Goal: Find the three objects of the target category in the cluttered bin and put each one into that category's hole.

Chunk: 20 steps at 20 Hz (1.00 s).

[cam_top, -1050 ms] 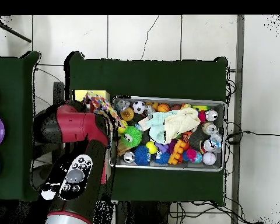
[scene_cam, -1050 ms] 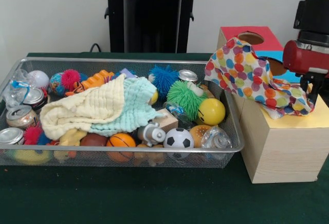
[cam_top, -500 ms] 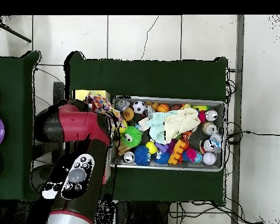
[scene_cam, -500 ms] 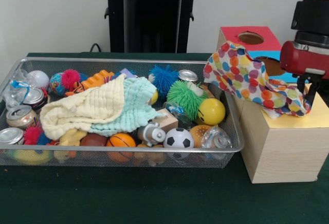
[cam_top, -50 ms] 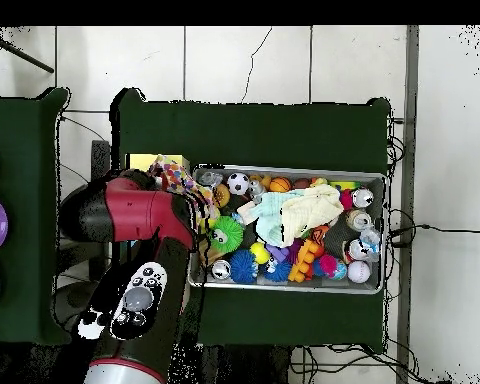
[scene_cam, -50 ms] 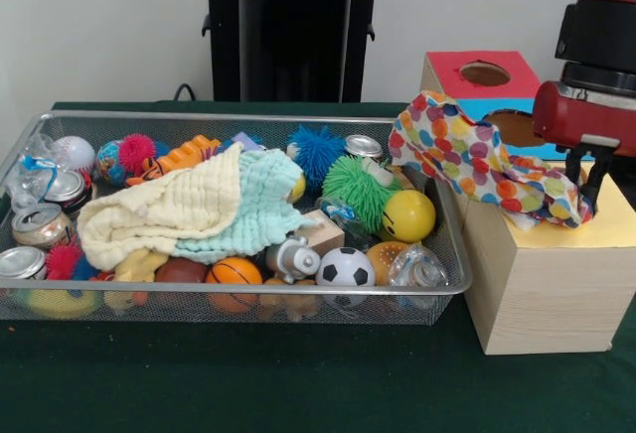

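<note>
Cloth (scene_cam, -50 ms: 477, 160) trails from your end effector (scene_cam, -50 ms: 586, 190), which is clamped on its near end over the box (scene_cam, -50 ms: 542, 284); its long axis runs away toward the bin (scene_cam, -50 ms: 238, 299). The cut-out holes lie just behind the end effector, under the cloth's middle.

Low front view, top-down overhead, shared bin (scene_cam, -50 ms: 238, 299)

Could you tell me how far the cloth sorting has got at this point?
Nothing looks posted through a hole. In hand: the gripper holds the polka-dot cloth over the wooden box, draped across its top near the blue section's hole, not yet inside. Left: the cream cloth and the mint cloth lie in the wire bin.
</note>
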Motion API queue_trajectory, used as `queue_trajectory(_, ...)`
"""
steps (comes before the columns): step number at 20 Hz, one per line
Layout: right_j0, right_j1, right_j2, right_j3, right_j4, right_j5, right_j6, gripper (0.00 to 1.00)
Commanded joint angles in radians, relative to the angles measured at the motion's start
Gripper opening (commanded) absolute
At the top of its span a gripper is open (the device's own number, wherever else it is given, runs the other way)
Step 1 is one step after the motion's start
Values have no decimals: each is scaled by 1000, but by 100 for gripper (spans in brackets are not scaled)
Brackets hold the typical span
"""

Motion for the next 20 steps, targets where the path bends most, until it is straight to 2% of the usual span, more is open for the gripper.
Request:
queue_trajectory(1, -92, 69, 65, 69, -14, 32, 150, 0)
queue_trajectory(6, -95, 119, 104, 66, 5, 36, 167, 0)
queue_trajectory(13, -66, 184, 65, 4, -6, 104, 164, 0)
queue_trajectory(20, -72, 226, 59, -10, -18, 80, 164, 0)
